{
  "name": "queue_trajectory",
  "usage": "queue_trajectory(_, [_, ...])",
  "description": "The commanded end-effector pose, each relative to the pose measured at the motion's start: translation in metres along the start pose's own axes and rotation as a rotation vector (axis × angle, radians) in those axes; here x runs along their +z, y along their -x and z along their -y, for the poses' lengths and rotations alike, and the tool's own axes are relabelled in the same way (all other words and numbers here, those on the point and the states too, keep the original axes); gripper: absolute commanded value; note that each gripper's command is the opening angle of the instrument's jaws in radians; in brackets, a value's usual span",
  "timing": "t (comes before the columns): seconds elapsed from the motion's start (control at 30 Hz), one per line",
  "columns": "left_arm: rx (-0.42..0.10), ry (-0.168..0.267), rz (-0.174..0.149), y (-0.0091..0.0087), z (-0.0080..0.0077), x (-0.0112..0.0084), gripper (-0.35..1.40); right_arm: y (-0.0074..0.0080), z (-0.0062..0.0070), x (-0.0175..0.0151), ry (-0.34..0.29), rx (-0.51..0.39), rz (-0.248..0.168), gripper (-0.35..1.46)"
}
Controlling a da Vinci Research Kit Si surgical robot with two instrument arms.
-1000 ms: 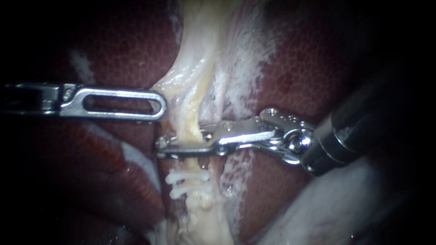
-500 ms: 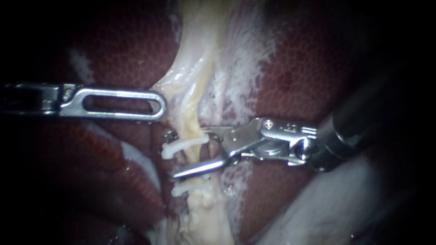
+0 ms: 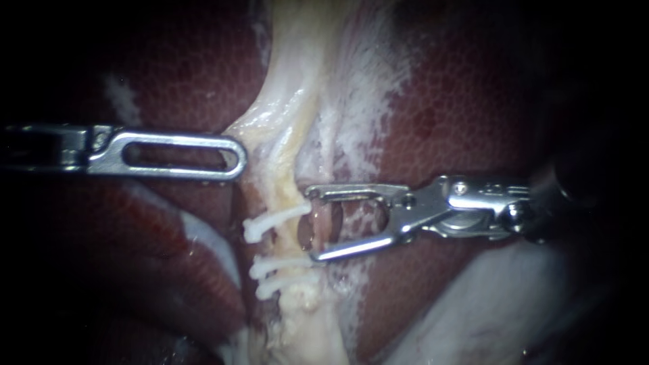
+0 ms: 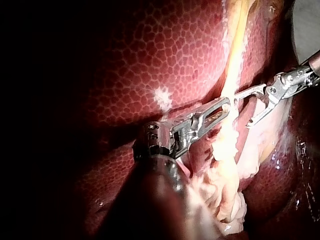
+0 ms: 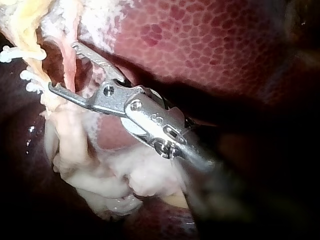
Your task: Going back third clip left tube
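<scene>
Reaching in from the right, the right instrument lies almost level. Its dark shaft is lost in shadow at the edge, and its metal wrist runs in line with it, pointing at the left tube. Jaws spread wide in a V: upper jaw level, lower jaw slanting down and away. Nothing is held. Both tips stop at the tube's right edge, and a pinkish strand shows in the gap between them, unpinched.

3 white clips cross the left tube. The top clip sits tilted, left end lower, level with the open gap and just beside the upper jaw's tip. The 2 lower clips lie close together below it, near the lower jaw's tip.

The left instrument comes in dead level from the left, above the clips, flat slotted face turned to the camera. Its tip rests against the tube's left edge, where pale tissue bulges toward it. Whether it grips that tissue cannot be told from any view.

Left wrist view: the left instrument meets the pale tube side-on, and the right instrument faces it from beyond the tube. Right wrist view: the right instrument has the pinkish strand in its gap, with the clips just ahead of its tips. Mottled dark red liver lies on both sides of the tube.
</scene>
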Motion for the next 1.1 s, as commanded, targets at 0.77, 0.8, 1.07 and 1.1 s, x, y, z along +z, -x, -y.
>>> queue_trajectory(0.77, [0.0,0.002,0.001,0.0001,-0.0005,0.0001,-0.35,-0.0083,0.0033,-0.0084,0.067,-0.012,0.015,0.6])
queue_trajectory(0.8, [0.0,0.002,0.001,0.0001,-0.0005,0.0001,-0.35,-0.0083,0.0033,-0.0083,0.067,-0.012,0.015,0.6])
queue_trajectory(1.07, [0.0,0.002,0.002,0.0001,-0.0005,0.0001,-0.35,-0.0084,0.0035,-0.0078,0.058,-0.013,0.013,0.6])
queue_trajectory(1.1, [0.0,0.002,0.002,0.0001,-0.0005,0.0001,-0.35,-0.0084,0.0036,-0.0077,0.055,-0.013,0.013,0.6])
